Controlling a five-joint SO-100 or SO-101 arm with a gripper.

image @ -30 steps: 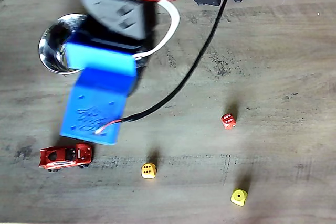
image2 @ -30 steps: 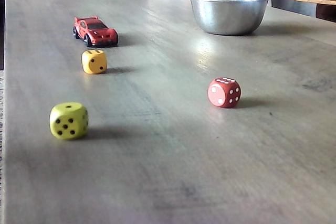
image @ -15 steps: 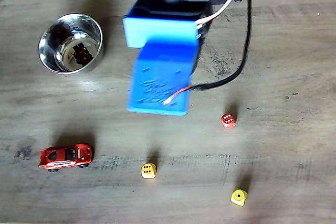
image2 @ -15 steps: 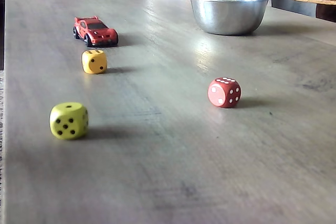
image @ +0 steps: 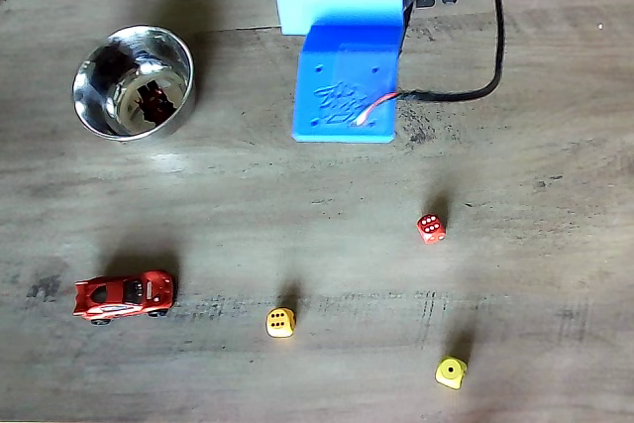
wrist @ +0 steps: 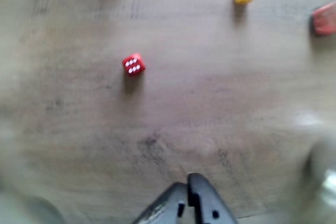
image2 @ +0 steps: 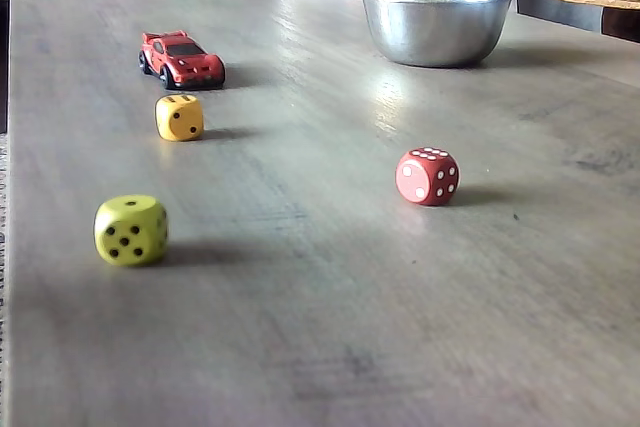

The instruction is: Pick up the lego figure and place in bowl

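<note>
The lego figure (image: 152,101) lies inside the bowl (image: 91,118) at the left of a fixed view from above, a dark and red shape against the shiny inner wall. In that view the arm's blue housing (image: 345,76) sits at the top centre, well apart from the bowl, with a black cable (image: 492,42) running off to its right; the gripper itself is hidden beneath the housing. Below lie the red die (image: 430,228), the orange-yellow die (image: 280,322), the lime-yellow die (image: 451,372) and the red toy car (image: 124,295) at the lower left. In a fixed view low over the table (image2: 330,347), the bowl (image2: 435,22) stands far right, its contents hidden by the rim, with the car (image2: 181,57) far left and the three dice nearer. In the wrist view, the gripper (wrist: 188,195) enters from the bottom edge, its dark fingertips pressed together with nothing between them, above bare tabletop; the red die (wrist: 133,64) lies beyond it.
</note>
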